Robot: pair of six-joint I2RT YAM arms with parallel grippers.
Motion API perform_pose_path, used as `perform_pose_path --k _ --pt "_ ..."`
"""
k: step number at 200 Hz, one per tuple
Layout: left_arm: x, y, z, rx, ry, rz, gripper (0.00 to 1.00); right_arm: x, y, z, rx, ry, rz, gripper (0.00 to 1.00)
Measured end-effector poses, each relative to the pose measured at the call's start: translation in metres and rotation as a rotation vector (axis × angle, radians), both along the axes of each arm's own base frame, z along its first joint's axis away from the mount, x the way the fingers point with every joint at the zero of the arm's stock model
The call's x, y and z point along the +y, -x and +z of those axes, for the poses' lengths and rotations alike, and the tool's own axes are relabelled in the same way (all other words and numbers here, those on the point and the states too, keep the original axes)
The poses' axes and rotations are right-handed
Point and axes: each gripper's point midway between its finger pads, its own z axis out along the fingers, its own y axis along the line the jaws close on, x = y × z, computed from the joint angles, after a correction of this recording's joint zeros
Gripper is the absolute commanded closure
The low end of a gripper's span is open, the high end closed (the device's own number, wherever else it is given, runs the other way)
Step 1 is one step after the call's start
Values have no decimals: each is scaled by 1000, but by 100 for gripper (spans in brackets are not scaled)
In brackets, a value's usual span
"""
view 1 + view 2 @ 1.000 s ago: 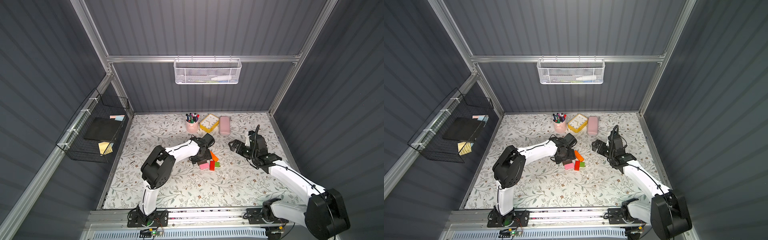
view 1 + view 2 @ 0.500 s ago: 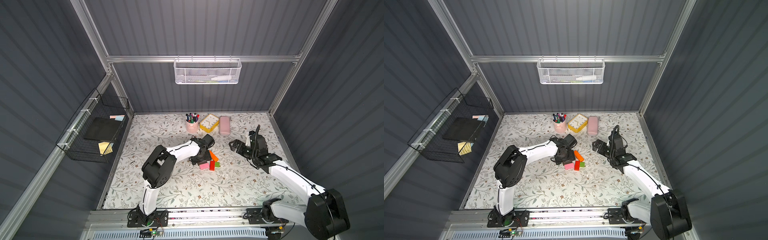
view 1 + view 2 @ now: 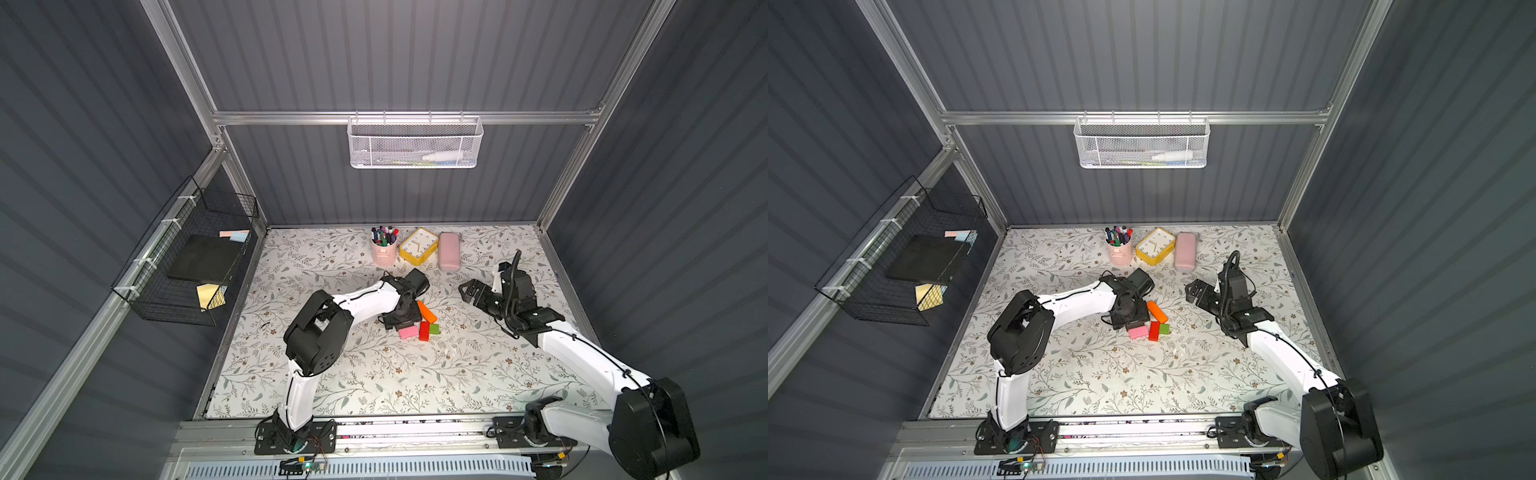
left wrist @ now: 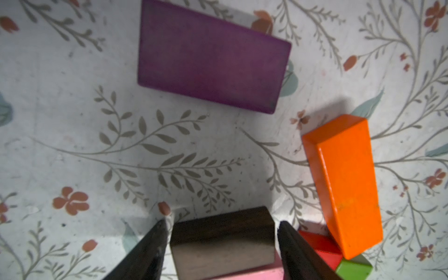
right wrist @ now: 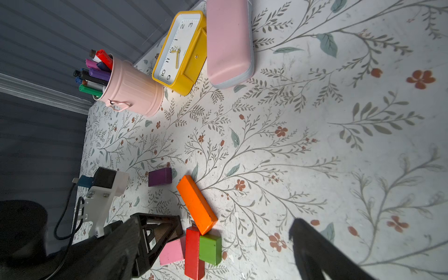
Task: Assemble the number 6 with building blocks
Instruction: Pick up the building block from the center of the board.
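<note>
Left wrist: straddling dark brown block (image 4: 223, 232) with left fingers (image 4: 150, 249), slim gaps either side; close squarely without nudging adjoining pink block (image 4: 254, 274). Right fingers (image 5: 315, 247) spread wide, empty.

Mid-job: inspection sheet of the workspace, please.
Surface: floral-print mat, lying flat.
Job's things: dark brown block beside pink block; red block and small green cube touching; long orange bar slanted, one end at the red block; purple block apart.
Clutter: pink cup of markers, yellow square clock, pale pink rounded case along the back edge.
Pincers: left pincer straddles the brown block, contact unclear; right pincer open, empty.
Cables: black cable arcs over the right wrist, clear of blocks.
Surroundings: white mesh basket on back wall; black wire rack on side wall.
</note>
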Motion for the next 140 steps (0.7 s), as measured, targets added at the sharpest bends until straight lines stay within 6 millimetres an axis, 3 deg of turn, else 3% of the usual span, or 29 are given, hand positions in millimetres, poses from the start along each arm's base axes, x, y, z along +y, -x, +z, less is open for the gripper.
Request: perform_pose_path --k 140 --pt "1 0 -1 -9 4 0 38 -3 1 -3 9 -4 -9 2"
